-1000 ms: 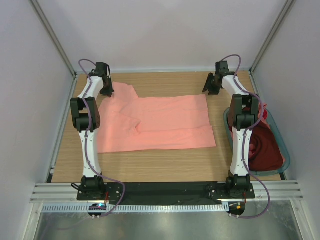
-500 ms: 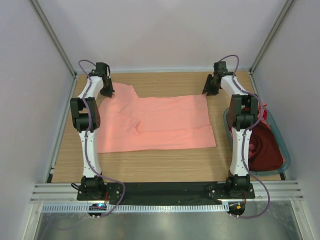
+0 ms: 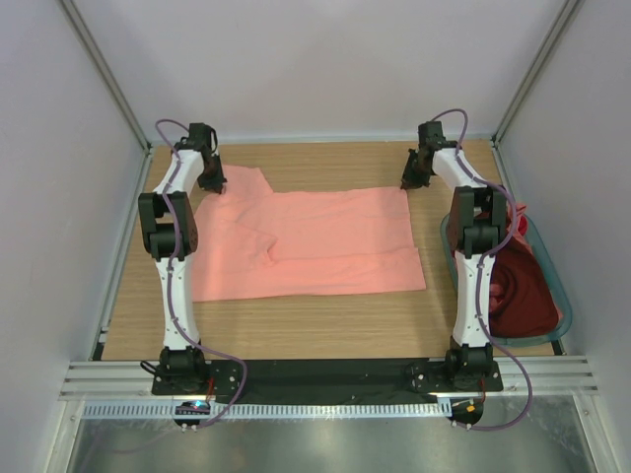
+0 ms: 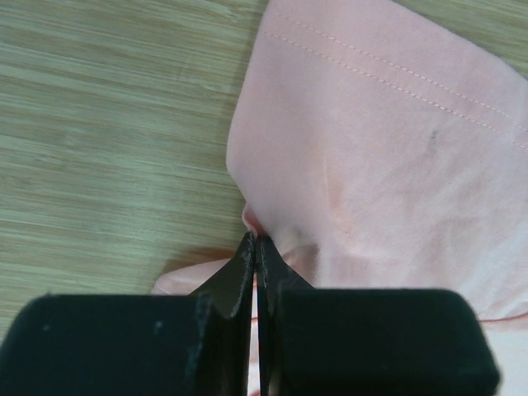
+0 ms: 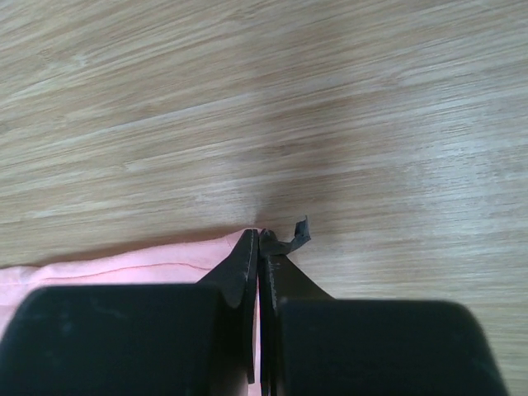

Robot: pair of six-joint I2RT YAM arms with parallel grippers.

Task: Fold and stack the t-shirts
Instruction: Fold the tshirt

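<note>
A salmon-pink t-shirt (image 3: pixel 306 241) lies spread flat across the wooden table. My left gripper (image 3: pixel 212 183) is at its far left corner and is shut on a pinch of the pink cloth (image 4: pixel 346 165), which bunches at the jaw tips (image 4: pixel 256 239). My right gripper (image 3: pixel 409 180) sits at the shirt's far right corner, shut on the very edge of the pink cloth (image 5: pixel 124 268) at the jaw tips (image 5: pixel 260 235). A dark maroon t-shirt (image 3: pixel 518 286) lies heaped in the basket on the right.
The grey-teal plastic basket (image 3: pixel 554 266) stands at the table's right edge beside the right arm. Bare wood (image 3: pixel 296 335) shows in front of the shirt and behind it (image 3: pixel 315 158). Frame posts and walls close in the table on three sides.
My right gripper has closed from open onto the shirt's far right corner, shifting slightly. The left gripper and the shirt have not moved.
</note>
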